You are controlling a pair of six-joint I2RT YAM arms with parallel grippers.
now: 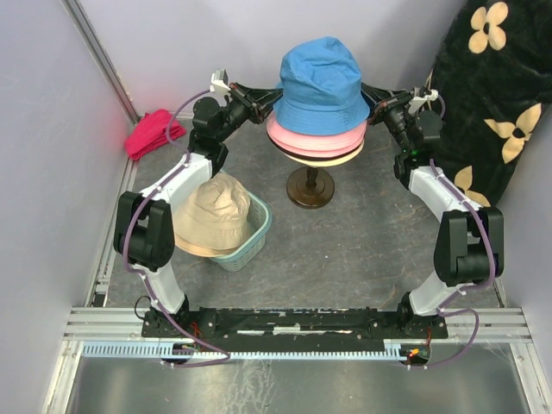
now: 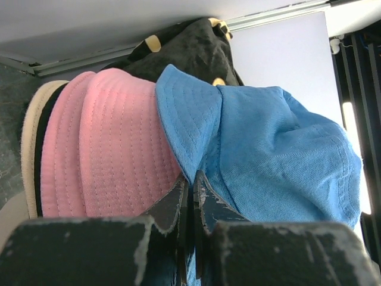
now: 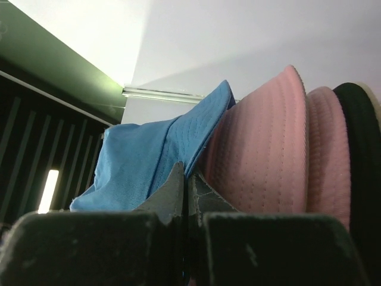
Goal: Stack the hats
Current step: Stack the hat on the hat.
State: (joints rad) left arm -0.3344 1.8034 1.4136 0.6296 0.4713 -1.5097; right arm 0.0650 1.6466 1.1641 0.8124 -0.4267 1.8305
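A blue hat [image 1: 321, 78] tops a stack of pink hats [image 1: 315, 138] over a beige brim [image 1: 336, 158], all on a dark stand [image 1: 310, 188]. My left gripper [image 1: 269, 105] is shut on the blue hat's brim at its left side; in the left wrist view the fingertips [image 2: 191, 179] pinch the blue hat [image 2: 280, 149] beside the pink hat [image 2: 113, 143]. My right gripper [image 1: 373, 99] is shut on the brim at the right; its tips [image 3: 186, 170] nip the blue hat [image 3: 137, 161] next to the pink hat [image 3: 262, 155] and a black hat [image 3: 357, 143]. Another beige hat [image 1: 211, 216] lies in a basket.
The teal basket [image 1: 246, 246] stands left of the stand, near the left arm. A magenta cloth bundle [image 1: 153, 134] lies at the back left by the wall. Black fabric with cream flowers [image 1: 492, 95] fills the back right corner.
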